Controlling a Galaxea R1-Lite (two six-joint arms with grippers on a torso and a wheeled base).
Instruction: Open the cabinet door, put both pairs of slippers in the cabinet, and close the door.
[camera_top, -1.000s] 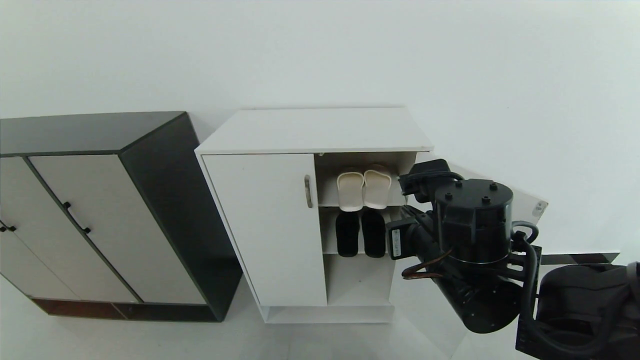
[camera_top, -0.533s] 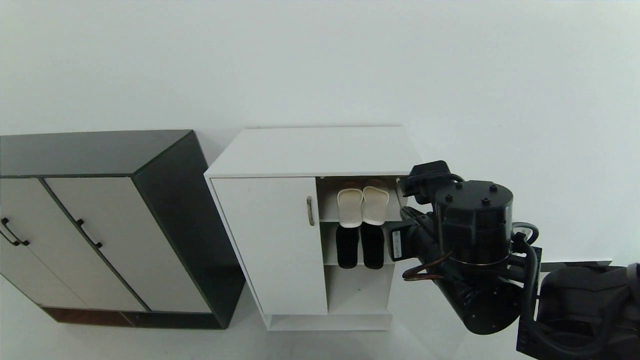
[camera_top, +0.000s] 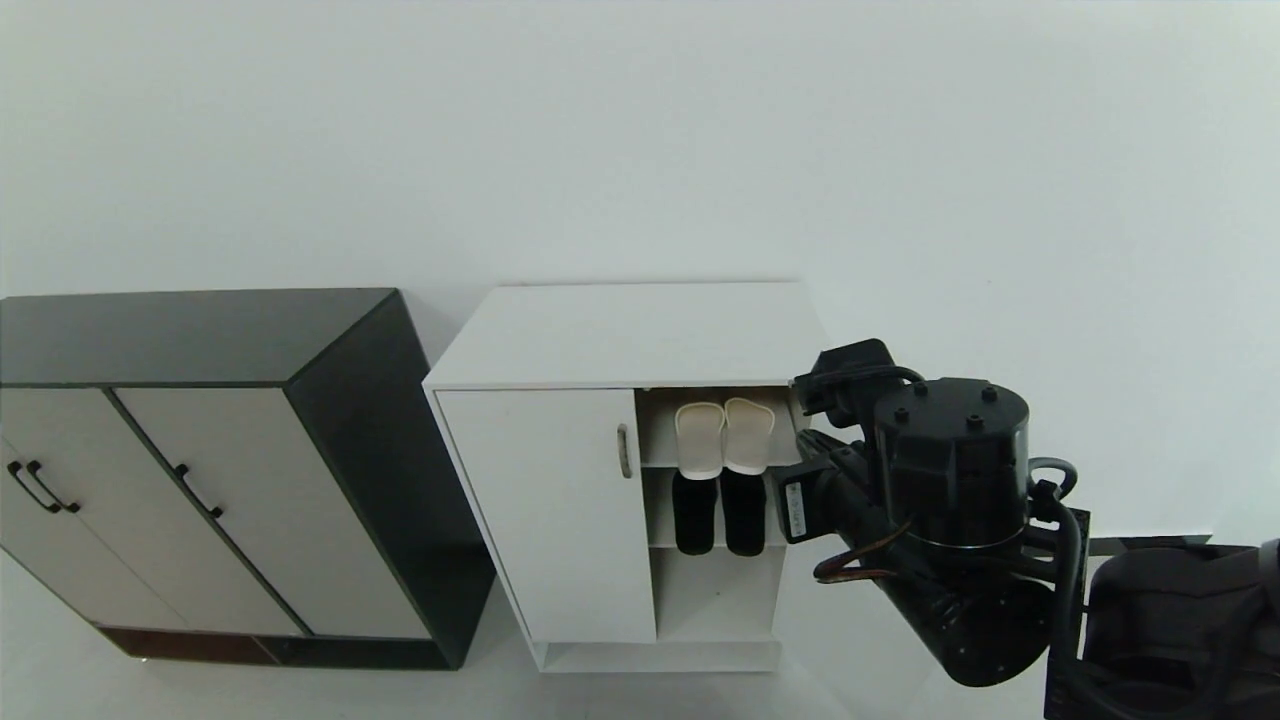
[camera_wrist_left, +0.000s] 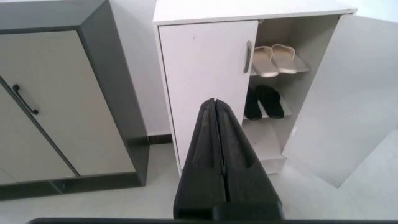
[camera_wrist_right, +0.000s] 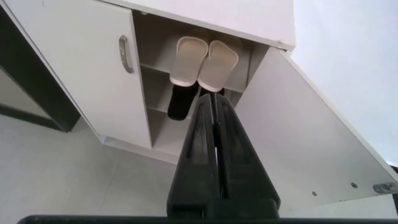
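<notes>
Slippers are both in: the white pair (camera_top: 725, 437) lies on the top shelf of the white cabinet (camera_top: 620, 335), and the black pair (camera_top: 718, 515) on the shelf below. Both look to reach slightly past their shelf edges. What I have left, as I judge it, is the open door (camera_wrist_right: 311, 143), swung wide on the cabinet's right side. My right jaws are pressed together and empty, pointing at the shelves from in front of the opening. My left jaws are likewise together and empty, well back, facing the shut left door (camera_top: 545, 510). I would bring the right jaws round to the open door's outer face near its free edge. Then I would push in a slow arc about the hinge, watching that no slipper overhang stops the door seating.
</notes>
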